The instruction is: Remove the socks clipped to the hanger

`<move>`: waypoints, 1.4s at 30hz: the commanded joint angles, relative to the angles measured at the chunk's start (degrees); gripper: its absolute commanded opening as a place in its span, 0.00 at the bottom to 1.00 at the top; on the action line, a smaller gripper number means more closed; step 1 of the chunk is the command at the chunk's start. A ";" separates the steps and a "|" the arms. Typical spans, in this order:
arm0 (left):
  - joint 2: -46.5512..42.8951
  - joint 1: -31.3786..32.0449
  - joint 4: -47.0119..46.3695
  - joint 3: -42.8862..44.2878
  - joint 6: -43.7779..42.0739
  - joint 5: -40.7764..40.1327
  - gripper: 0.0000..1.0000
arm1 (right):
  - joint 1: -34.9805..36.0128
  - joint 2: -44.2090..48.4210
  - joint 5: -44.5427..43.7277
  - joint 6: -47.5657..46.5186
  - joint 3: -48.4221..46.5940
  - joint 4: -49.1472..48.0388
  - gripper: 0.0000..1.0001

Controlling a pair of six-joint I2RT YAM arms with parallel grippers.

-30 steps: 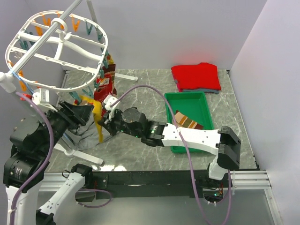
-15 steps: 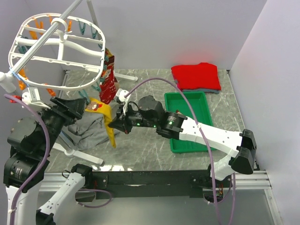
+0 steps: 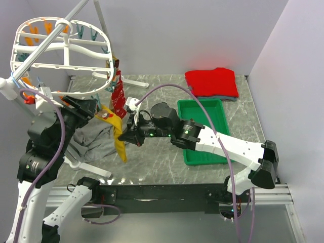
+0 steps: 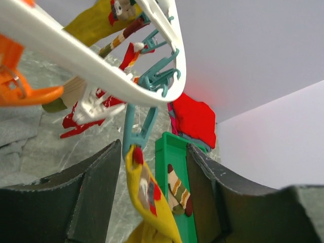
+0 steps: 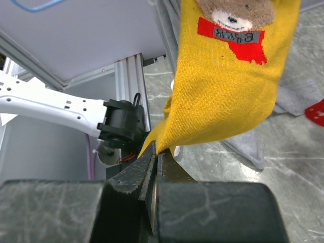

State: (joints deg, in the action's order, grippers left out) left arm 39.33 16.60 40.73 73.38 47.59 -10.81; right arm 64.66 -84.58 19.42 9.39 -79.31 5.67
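The white oval hanger (image 3: 61, 55) hangs at the upper left; its rim (image 4: 101, 66) crosses the left wrist view. A teal clip (image 4: 137, 132) on the rim holds the top of a mustard-yellow sock (image 3: 120, 144) with a bear pattern. My right gripper (image 3: 126, 137) is shut on the sock's lower edge (image 5: 228, 91), jaws pressed together (image 5: 154, 157). My left gripper (image 3: 95, 110) is open, its fingers either side of the clip and sock top (image 4: 147, 197), not touching. Red patterned socks (image 3: 119, 93) hang clipped further back (image 4: 83, 114).
A green tray (image 3: 202, 109) at centre right holds a striped sock (image 4: 178, 195), hidden under my right arm in the top view. A folded red garment (image 3: 211, 82) lies at the back right. A grey cloth (image 3: 93, 139) lies under the hanger by the stand's white feet.
My right gripper has drawn the yellow sock's lower end rightward and the hanger has swung. My left arm has moved level toward the rim, bringing its open fingers around the clip.
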 commanded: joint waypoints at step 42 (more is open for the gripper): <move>1.36 0.19 -11.64 -4.22 -7.51 0.52 0.01 | -9.69 23.21 -16.85 6.86 24.18 3.38 0.00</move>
State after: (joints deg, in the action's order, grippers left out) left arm 41.41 16.67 28.97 67.70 41.78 -11.49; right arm 62.63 -69.01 9.26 12.08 -61.52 8.54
